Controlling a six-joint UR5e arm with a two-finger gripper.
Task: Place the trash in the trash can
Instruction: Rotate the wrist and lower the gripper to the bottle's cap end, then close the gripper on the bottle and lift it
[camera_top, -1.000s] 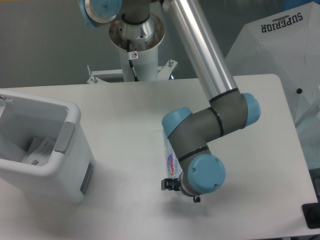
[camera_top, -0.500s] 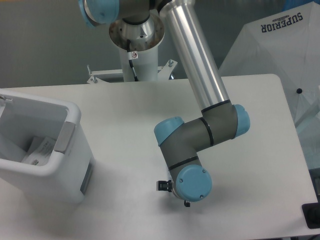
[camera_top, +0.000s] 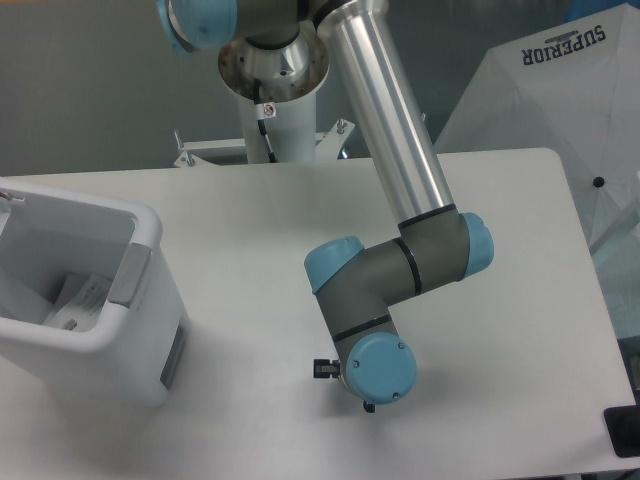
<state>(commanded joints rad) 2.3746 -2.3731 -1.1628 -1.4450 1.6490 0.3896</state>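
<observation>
The white trash can (camera_top: 140, 235) stands at the table's left edge with its grey side panel facing right. A white wrapper (camera_top: 76, 300) lies inside it. The small clear bottle is hidden in this view. My arm's wrist (camera_top: 377, 368) hangs low over the front middle of the table, well to the right of the trash can. The gripper is under the wrist and almost wholly hidden. Only small black parts stick out on the left and at the front. Its fingers do not show, so I cannot tell whether they are open or shut.
The robot's pedestal (camera_top: 275, 110) stands behind the table's back edge. A white canopy marked SUPERIOR (camera_top: 560, 90) rises past the right edge. A black object (camera_top: 622, 432) sits at the front right corner.
The wrist has moved left and lower. The bottle's red-and-white label showed beside the wrist one second ago and is now covered by the arm.
</observation>
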